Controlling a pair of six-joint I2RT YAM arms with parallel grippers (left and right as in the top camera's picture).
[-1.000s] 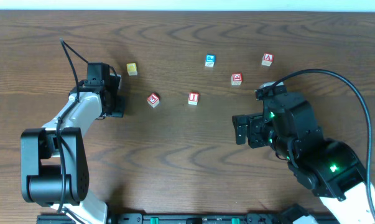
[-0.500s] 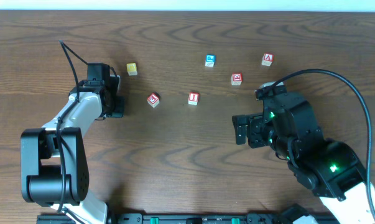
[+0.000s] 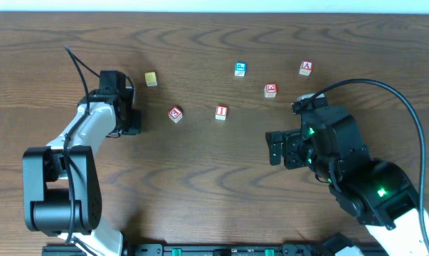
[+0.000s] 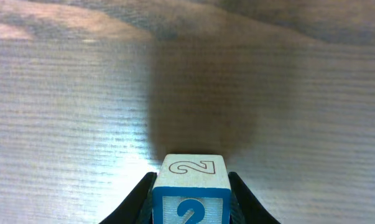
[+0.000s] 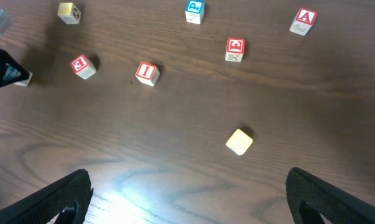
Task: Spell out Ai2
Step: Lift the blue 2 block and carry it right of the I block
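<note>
Overhead: two arms flank a wooden desk [image 3: 200, 185] scattered with small lettered blocks. The left end effector [image 3: 127, 117] sits low at the desk's left side, and the right end effector [image 3: 279, 151] hangs over the right. Between them lie the "I" block [image 3: 221, 112] and a red block [image 3: 175, 114] near its left. Farther back are a yellow block [image 3: 151, 79], a blue block [image 3: 240, 69], a second red block [image 3: 270, 90] and the "A" block [image 3: 306, 68], which is farthest right.

Left wrist: the left end effector is clamped narrowly on the "2" block [image 4: 190, 185], a finger against each side. Whether the block touches the desk cannot be told.

Right wrist: the right end effector's fingers [image 5: 56, 199] are spread wide and hold nothing. A second yellow block [image 5: 239, 141] lies on the desk beyond them, well apart from the others.
</note>
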